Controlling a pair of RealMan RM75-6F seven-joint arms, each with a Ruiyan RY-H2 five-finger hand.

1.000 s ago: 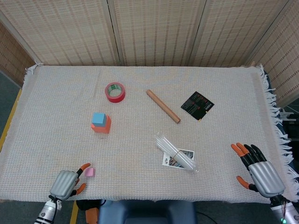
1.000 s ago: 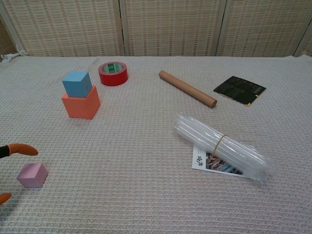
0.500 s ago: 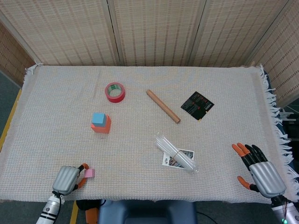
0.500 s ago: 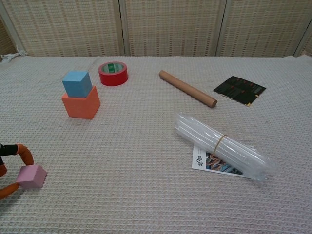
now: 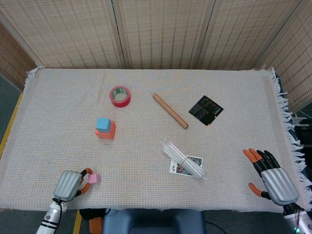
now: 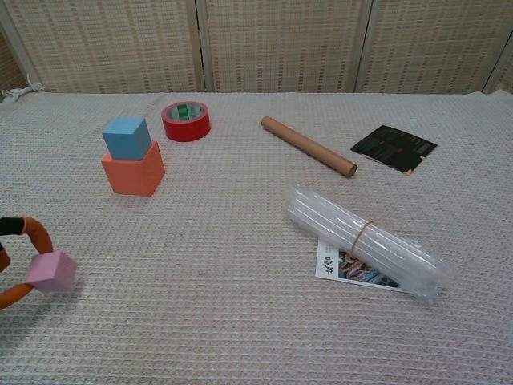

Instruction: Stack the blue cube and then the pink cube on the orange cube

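Observation:
The blue cube [image 5: 103, 124] [image 6: 127, 137] sits on top of the orange cube [image 5: 107, 131] [image 6: 134, 172] at the left middle of the cloth. My left hand [image 5: 68, 184] [image 6: 14, 261] pinches the small pink cube [image 5: 92, 178] [image 6: 51, 271] near the front left edge; the cube is tilted and lifted a little off the cloth. My right hand [image 5: 273, 177] hovers at the front right with its fingers spread and nothing in it. The chest view does not show the right hand.
A red tape roll [image 5: 120, 96] [image 6: 186, 120] lies behind the cubes. A cardboard tube [image 5: 169, 110] [image 6: 308, 145] and a black card [image 5: 205, 109] [image 6: 393, 147] lie to the right. A bundle of clear straws [image 5: 184, 160] [image 6: 362, 239] rests on a printed card mid-front.
My left hand's fingers closed around the pink cube and raised it slightly, tilting it. The right hand barely shifted.

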